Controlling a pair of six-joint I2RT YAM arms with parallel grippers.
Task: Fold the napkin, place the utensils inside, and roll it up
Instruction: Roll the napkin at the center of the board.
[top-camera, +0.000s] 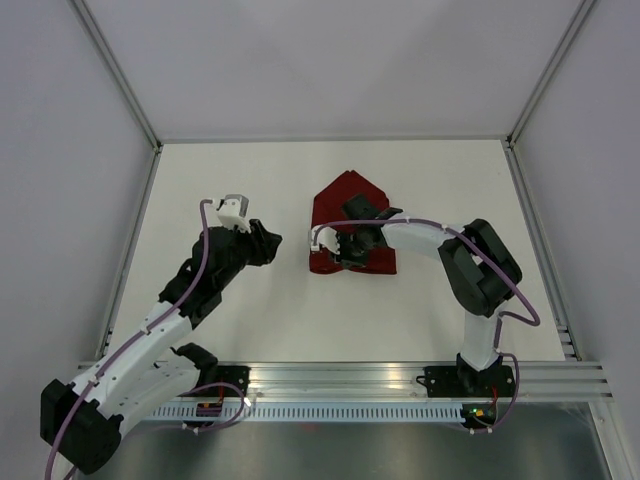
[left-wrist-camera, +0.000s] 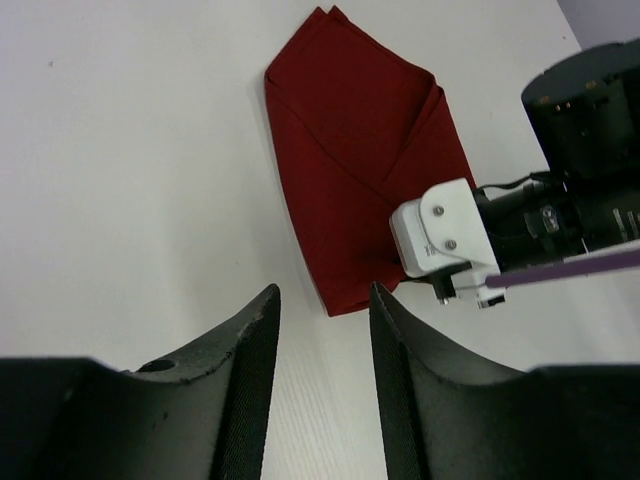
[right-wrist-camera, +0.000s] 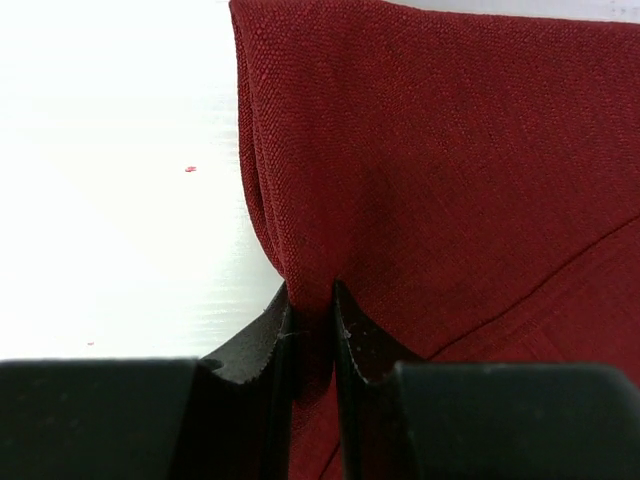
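A dark red napkin (top-camera: 345, 195), folded to a pointed packet, lies on the white table (top-camera: 230, 180) just past centre toward twelve o'clock. The right gripper (right-wrist-camera: 312, 305) reaches in from three o'clock, jaws pinched nearly together on a raised fold at its edge, likely to turn it over. The left gripper (left-wrist-camera: 324, 300) hovers at nine o'clock, jaws partly apart and empty, seemingly ready to help.
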